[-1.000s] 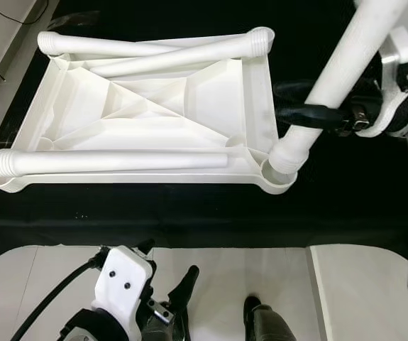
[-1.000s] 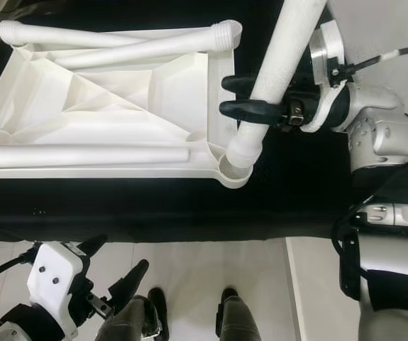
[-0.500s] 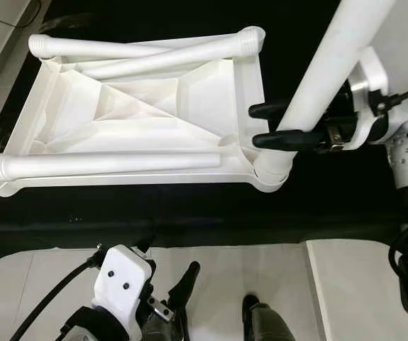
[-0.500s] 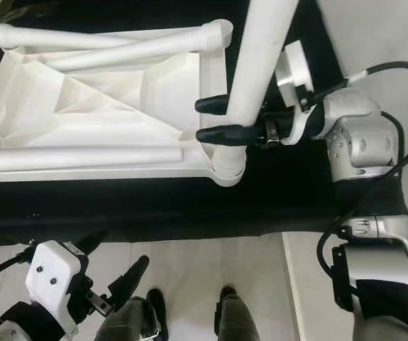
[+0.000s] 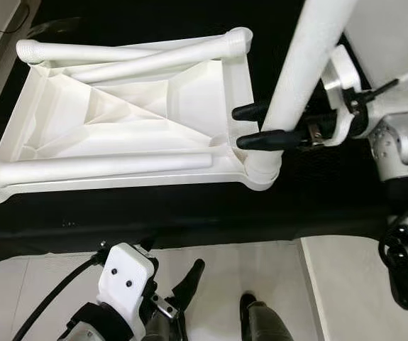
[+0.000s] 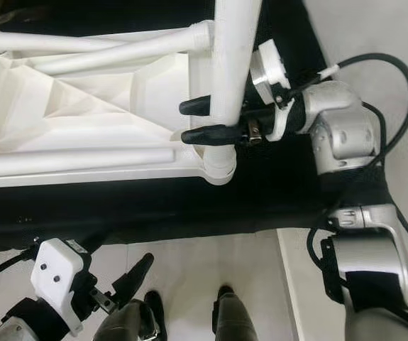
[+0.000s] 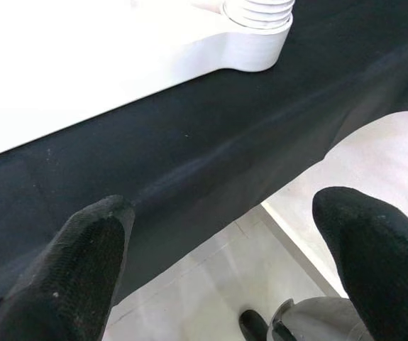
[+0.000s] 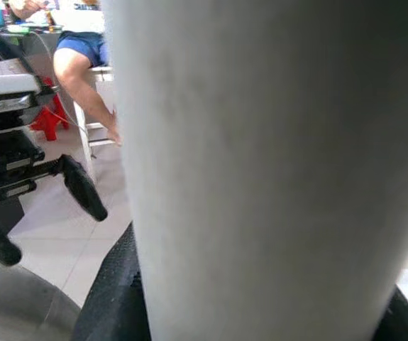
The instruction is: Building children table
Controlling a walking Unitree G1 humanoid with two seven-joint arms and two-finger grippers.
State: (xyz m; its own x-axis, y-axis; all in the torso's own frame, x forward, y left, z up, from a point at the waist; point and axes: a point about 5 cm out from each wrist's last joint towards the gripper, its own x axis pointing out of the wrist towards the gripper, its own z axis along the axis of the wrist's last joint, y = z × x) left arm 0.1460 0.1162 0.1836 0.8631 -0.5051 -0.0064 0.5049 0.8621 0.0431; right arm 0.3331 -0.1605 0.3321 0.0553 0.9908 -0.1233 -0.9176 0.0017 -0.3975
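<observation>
The left gripper (image 5: 179, 298) idles nearest, fingers apart, below the black surface (image 5: 189, 213). On that surface the upturned tabletop (image 5: 133, 121) lies; the right gripper (image 5: 264, 124) has its fingers clamped on the upright leg (image 5: 303, 64) at the near right corner socket (image 5: 264, 167). Keep the leg vertical while pressing or twisting down.

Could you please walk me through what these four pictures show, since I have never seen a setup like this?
This is a humanoid robot with two silver arms ending in black two-fingered grippers. Two pictures come from its head, looking down; the other two from cameras on each wrist. On the black cloth lies a white plastic tabletop, upside down, with three loose table legs resting on it. The right gripper clasps a fourth white leg, held upright with its lower end at the tabletop's near right corner socket. The left gripper hangs low with fingers apart, holding nothing. A seated person appears behind.
</observation>
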